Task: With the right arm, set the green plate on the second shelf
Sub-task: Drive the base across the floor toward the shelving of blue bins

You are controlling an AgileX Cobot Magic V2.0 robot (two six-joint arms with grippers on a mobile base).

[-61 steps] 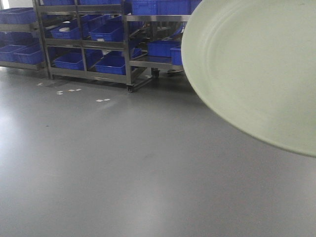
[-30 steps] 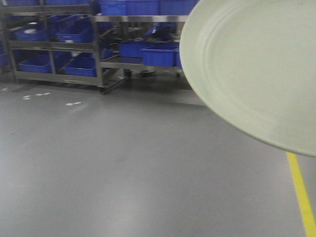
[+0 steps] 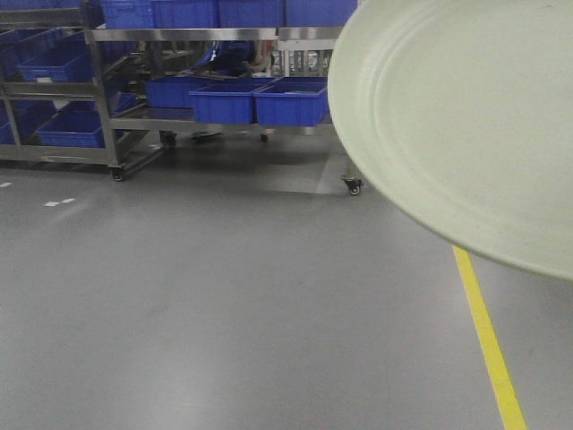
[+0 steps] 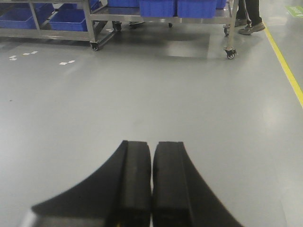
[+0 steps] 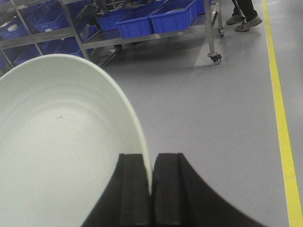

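Note:
The green plate is a large pale sage-green round plate with faint rings; it fills the upper right of the front view, held up above the floor. In the right wrist view the green plate stands on edge at the left, and my right gripper is shut on its rim, one black finger on each side. My left gripper is shut with nothing in it, hanging over bare grey floor. No gripper shows in the front view.
Steel racks on castors holding blue bins stand across the far side; a caster wheel shows by the plate's edge. A yellow floor line runs at the right. A person's legs stand beside the rack.
The front view has swung to the right: the racks slid left across the picture and the yellow floor line came into view. The plate keeps the same place in the view.

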